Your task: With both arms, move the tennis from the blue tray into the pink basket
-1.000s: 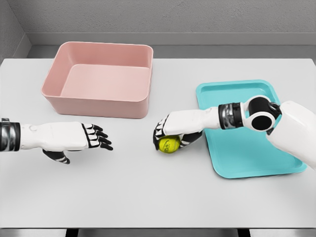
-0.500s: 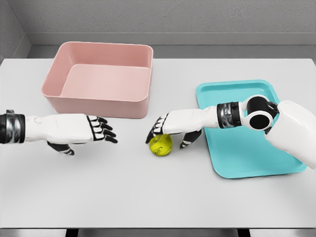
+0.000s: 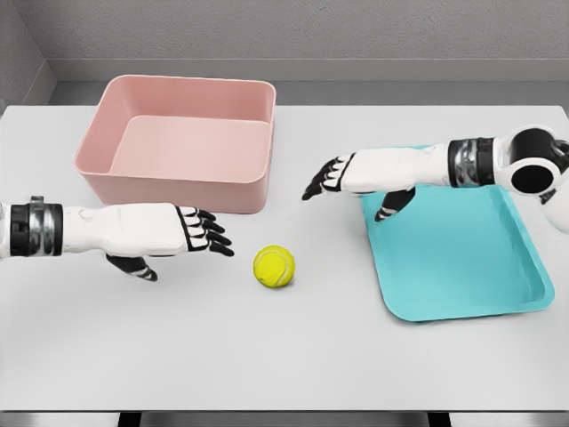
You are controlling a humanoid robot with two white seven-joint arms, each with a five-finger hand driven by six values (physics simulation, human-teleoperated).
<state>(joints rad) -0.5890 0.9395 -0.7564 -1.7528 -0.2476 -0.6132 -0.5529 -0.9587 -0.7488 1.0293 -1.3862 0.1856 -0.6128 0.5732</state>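
- I see the tennis ball [image 3: 274,266] lying alone on the white worktop [image 3: 284,356], between the blue tray [image 3: 462,258] and the pink basket [image 3: 182,142] (in front of the basket's near right corner).
- My left hand [image 3: 182,233] is near the ball on its left, fingers spread, holding nothing.
- My right hand [image 3: 342,175] hovers at the tray's far-left corner, fingers also spread, apart from the ball.
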